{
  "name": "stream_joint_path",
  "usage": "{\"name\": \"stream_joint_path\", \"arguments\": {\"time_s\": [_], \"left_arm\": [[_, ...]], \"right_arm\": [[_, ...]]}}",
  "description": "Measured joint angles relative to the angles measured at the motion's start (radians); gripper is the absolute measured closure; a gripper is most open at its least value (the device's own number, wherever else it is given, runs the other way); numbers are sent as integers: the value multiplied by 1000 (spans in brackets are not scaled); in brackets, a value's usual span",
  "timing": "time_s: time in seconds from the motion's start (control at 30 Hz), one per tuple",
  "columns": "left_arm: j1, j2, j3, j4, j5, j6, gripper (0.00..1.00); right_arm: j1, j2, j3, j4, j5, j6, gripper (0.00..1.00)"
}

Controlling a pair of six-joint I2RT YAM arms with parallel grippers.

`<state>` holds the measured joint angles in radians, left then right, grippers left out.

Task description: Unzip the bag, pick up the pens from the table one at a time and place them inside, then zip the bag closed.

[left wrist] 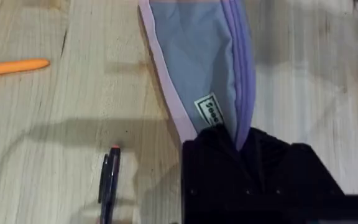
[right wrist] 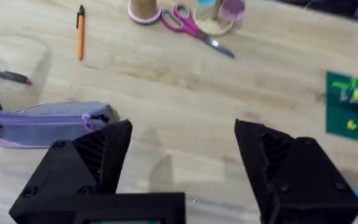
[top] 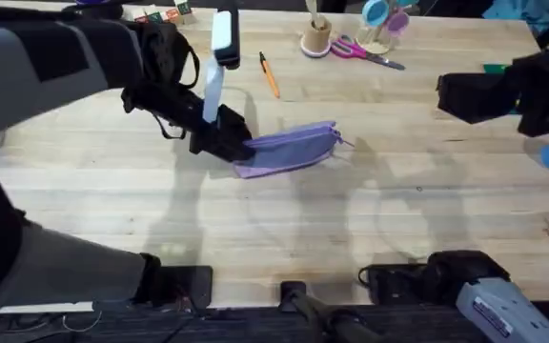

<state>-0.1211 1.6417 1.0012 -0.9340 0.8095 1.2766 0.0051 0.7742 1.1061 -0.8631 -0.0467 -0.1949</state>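
Note:
The lavender bag [top: 289, 148] lies on the table [top: 284, 229] near the middle, its zipper pull [right wrist: 95, 119] at the end toward the right arm. My left gripper [top: 225, 143] is shut on the bag's [left wrist: 194, 56] other end, the fabric pinched between its black fingers [left wrist: 216, 162]. An orange pen [top: 270, 76] lies behind the bag. Beside the left gripper rests a black pen [left wrist: 109, 186]. My right gripper [right wrist: 182, 149] hovers open to the right of the bag [right wrist: 42, 124], nothing between its fingers, and shows dark at the table's right side [top: 451, 95].
Pink-handled scissors [top: 365, 52], a wooden cup [top: 317, 38] and a blue-and-pink holder [top: 384, 19] stand along the back edge. A green mat [right wrist: 353, 106] lies at the far right. Bare tabletop stretches in front of the bag.

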Motion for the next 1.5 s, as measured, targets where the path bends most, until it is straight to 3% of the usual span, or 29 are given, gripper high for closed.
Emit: {"name": "stream_joint_path", "arguments": {"time_s": [0.17, 0.43, 0.6, 1.1, 1.5], "left_arm": [[0, 0, 0, 0, 1, 0, 957], [0, 0, 0, 0, 1, 0, 957], [0, 0, 0, 6, 1, 0, 958], [0, 0, 0, 11, 1, 0, 958], [0, 0, 0, 11, 1, 0, 958]], "right_arm": [[0, 0, 0, -53, -45, 54, 5], [0, 0, 0, -88, -280, 80, 5], [0, 8, 0, -139, -365, 87, 6], [0, 125, 0, -164, -411, 319, 6], [0, 199, 0, -164, -415, 329, 6]]}}
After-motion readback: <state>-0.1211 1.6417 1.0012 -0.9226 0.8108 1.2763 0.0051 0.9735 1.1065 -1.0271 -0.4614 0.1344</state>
